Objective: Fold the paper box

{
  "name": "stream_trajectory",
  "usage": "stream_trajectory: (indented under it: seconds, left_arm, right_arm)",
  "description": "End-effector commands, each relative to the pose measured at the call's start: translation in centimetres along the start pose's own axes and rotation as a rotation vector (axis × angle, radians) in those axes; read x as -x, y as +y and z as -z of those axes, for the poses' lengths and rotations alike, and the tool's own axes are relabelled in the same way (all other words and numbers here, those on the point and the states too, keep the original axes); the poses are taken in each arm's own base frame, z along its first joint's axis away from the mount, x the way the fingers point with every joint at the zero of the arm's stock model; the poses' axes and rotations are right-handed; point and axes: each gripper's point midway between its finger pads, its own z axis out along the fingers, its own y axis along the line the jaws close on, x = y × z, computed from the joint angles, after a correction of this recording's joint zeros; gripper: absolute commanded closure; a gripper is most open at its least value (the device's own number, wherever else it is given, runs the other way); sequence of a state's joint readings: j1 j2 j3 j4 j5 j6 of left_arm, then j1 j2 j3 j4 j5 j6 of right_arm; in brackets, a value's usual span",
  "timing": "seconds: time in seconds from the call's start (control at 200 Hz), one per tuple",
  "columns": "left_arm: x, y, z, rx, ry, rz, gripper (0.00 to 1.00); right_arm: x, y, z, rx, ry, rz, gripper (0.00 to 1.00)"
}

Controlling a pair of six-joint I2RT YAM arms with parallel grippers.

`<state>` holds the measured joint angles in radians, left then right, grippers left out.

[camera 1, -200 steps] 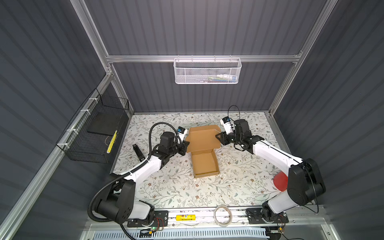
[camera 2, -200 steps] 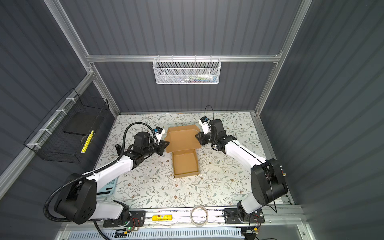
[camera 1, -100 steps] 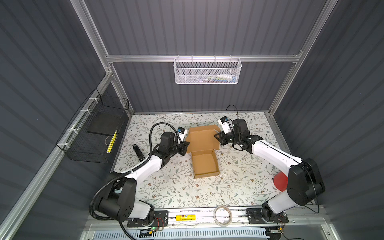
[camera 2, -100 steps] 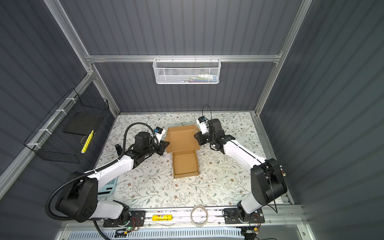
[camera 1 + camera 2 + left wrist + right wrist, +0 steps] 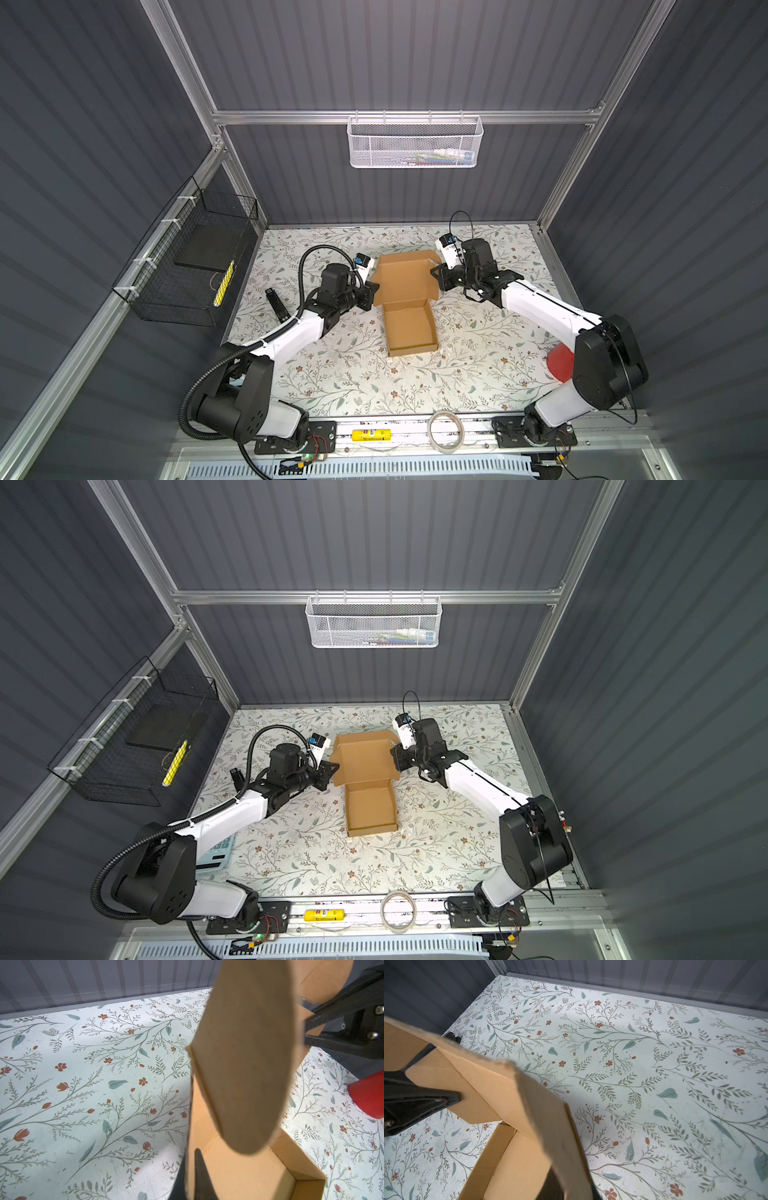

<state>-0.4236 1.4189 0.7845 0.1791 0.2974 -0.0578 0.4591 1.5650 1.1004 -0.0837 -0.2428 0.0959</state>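
The paper box (image 5: 409, 332) lies in the middle of the floral surface (image 5: 332, 374), tray open and lid raised at its 12 o'clock end — left fingers (image 5: 425, 1095) clamped on the lid's 9 o'clock flap, right fingers (image 5: 336, 1043) clamped on the 3 o'clock flap.

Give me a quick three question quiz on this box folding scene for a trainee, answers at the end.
1. True or false: the paper box has its lid folded shut.
2. What does the left gripper pinch? A) a lid side flap B) the tape roll C) the white mesh basket
3. Fill in: the right gripper is ___ on the lid's opposite flap.
Key: 1 false, the lid stands raised; 2 A; 3 shut.
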Motion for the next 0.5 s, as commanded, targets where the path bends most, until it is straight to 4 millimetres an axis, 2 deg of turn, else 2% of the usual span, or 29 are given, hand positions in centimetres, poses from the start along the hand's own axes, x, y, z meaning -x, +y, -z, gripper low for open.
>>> stream_trajectory:
  seconds: [0.0, 0.18, 0.495]
  left_arm:
    - [1.4, 0.1, 0.0, -0.001, -0.024, 0.011, 0.84]
    - [1.9, 0.0, 0.3, 0.002, -0.031, 0.01, 0.73]
    - [3.5, 0.0, 0.8, 0.014, -0.055, -0.004, 0.72]
  right_arm:
    - [0.7, 0.3, 0.3, -0.006, -0.006, 0.021, 0.89]
    - [0.7, 0.4, 0.3, -0.005, 0.0, 0.026, 0.91]
    - [0.6, 0.4, 0.2, -0.012, 0.009, 0.037, 0.92]
